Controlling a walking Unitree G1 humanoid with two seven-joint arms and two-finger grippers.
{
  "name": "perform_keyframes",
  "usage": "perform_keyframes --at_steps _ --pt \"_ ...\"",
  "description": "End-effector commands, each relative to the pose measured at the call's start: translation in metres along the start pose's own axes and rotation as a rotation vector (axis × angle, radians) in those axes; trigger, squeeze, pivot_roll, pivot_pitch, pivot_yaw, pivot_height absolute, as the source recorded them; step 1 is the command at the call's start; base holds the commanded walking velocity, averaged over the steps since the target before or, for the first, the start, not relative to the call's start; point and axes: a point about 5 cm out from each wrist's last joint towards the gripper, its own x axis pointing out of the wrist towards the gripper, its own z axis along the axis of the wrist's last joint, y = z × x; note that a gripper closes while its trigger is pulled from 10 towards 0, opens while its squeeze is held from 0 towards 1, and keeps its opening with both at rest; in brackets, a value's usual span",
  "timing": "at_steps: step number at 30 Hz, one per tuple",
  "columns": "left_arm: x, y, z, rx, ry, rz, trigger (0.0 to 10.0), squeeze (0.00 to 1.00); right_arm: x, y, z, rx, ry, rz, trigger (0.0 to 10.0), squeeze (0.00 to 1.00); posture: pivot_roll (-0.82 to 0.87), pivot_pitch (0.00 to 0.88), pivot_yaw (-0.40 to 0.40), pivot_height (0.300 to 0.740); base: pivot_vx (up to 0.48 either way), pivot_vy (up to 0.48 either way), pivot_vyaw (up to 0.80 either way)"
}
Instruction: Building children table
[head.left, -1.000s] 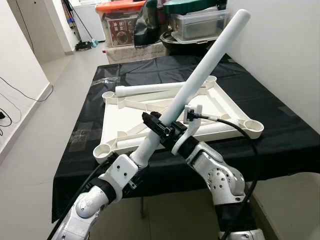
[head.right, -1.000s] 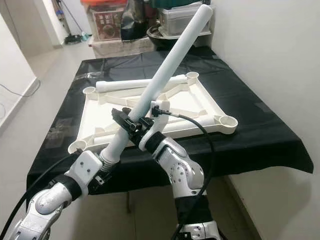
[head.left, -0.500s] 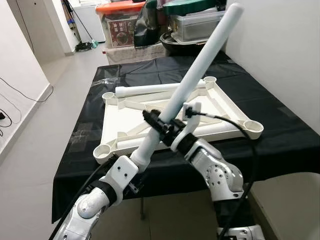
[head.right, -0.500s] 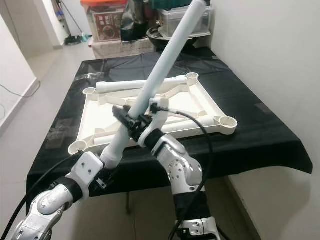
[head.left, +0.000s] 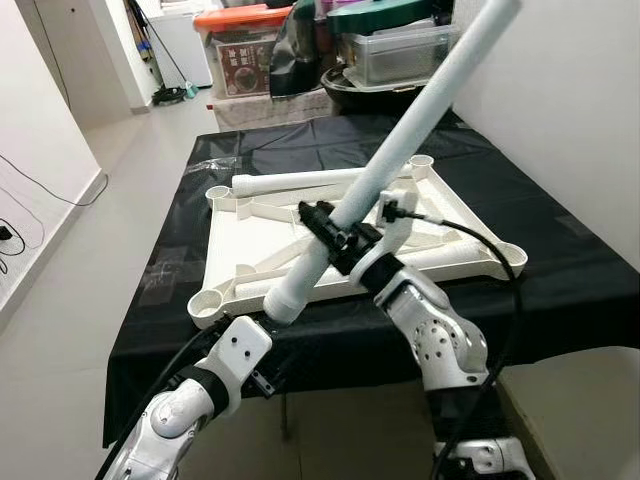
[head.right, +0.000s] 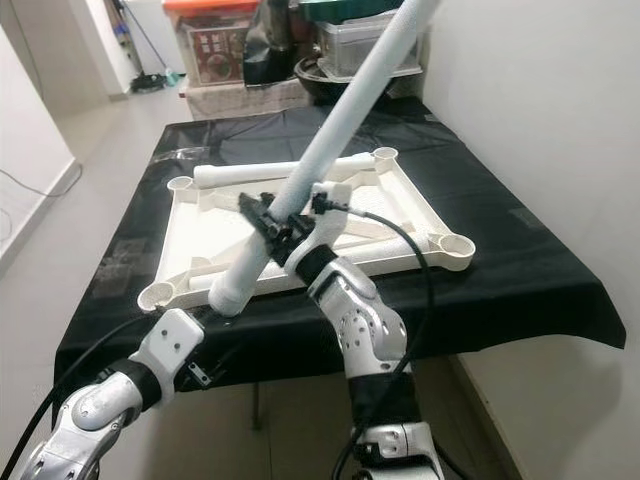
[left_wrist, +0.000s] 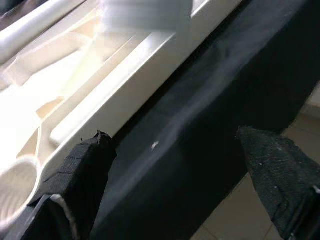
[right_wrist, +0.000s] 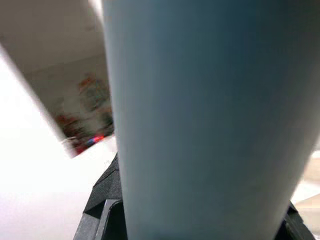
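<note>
1. Left eye view showed my right gripper (head.left: 338, 238) clamped round a white table leg (head.left: 400, 170), which I held tilted, its upper end high toward the wall and its lower end hanging free over the near edge of the tabletop (head.left: 250, 235).
2. I judged I gripped the leg low on its shaft so that its lower end stayed bare for seating into a corner socket.
3. My left gripper (left_wrist: 175, 170) was at the near table edge with its fingers (left_wrist: 87, 165) spread wide and nothing between them; the wrist view looked past them at the black cloth (left_wrist: 200, 110) and the white rim above it.
4. The tabletop lay upside down on the cloth-covered table (head.left: 560, 270), ribs and sockets facing up, which I took as the reason it was placed so: the legs go in from above.
5. Counting: one tabletop, with four round corner sockets, none yet filled as far as I could see.
6. Legs: I made out three, the one in my grip, a second leg (head.left: 300, 181) lying along the far side of the tabletop, and a third leg (head.left: 445, 262) lying along its near rail, partly behind my arm.
7. Storage bins (head.left: 400, 45) stood stacked beyond the table, apart from the work.
</note>
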Motion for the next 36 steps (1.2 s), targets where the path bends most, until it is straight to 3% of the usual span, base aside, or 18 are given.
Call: perform_keyframes --at_steps 1,2,4,6,8,10,21,23,36 --pt "-0.003 0.003 -0.001 -0.032 -0.001 0.082 10.0 0.00 0.002 -0.005 0.010 -0.113 -0.052 -0.059 10.0 0.00 0.05 0.000 0.055 0.740 0.000 0.000 0.00" --pt "-0.003 0.003 0.003 -0.041 -0.031 0.110 10.0 0.00 0.001 -0.006 0.012 -0.162 -0.060 -0.065 10.0 0.00 0.05 0.000 0.055 0.740 0.000 0.000 0.00" --pt "-0.003 0.003 0.003 -0.041 -0.031 0.110 10.0 0.00 0.001 -0.006 0.012 -0.162 -0.060 -0.065 10.0 0.00 0.05 0.000 0.055 0.740 0.000 0.000 0.00" --pt "-0.004 0.006 0.019 -0.100 -0.105 0.230 10.0 0.00 -0.004 -0.006 0.015 -0.274 -0.070 -0.065 10.0 0.00 0.05 0.000 0.051 0.740 0.000 0.000 0.00" --pt "-0.004 0.006 0.019 -0.100 -0.105 0.230 10.0 0.00 -0.004 -0.006 0.015 -0.274 -0.070 -0.065 10.0 0.00 0.05 0.000 0.051 0.740 0.000 0.000 0.00" --pt "-0.006 0.006 0.033 -0.121 -0.156 0.329 10.0 0.00 -0.009 -0.008 0.015 -0.344 -0.077 -0.096 10.0 0.00 0.05 0.000 0.040 0.740 0.000 0.000 0.80" --pt "-0.008 -0.003 0.044 -0.184 -0.195 0.434 10.0 0.00 -0.008 -0.005 0.007 -0.363 -0.067 -0.102 10.0 0.00 0.05 0.000 0.020 0.740 0.000 0.000 0.80" --pt "-0.011 -0.001 0.049 -0.195 -0.208 0.498 10.0 0.00 -0.006 -0.002 0.005 -0.371 -0.061 -0.089 10.0 0.00 0.05 0.000 0.010 0.740 0.000 0.000 0.80" --pt "-0.014 0.015 0.068 -0.190 -0.260 0.630 10.0 0.00 -0.007 0.003 -0.003 -0.368 -0.035 -0.058 10.0 0.00 0.04 0.000 -0.003 0.740 0.000 0.000 0.63"
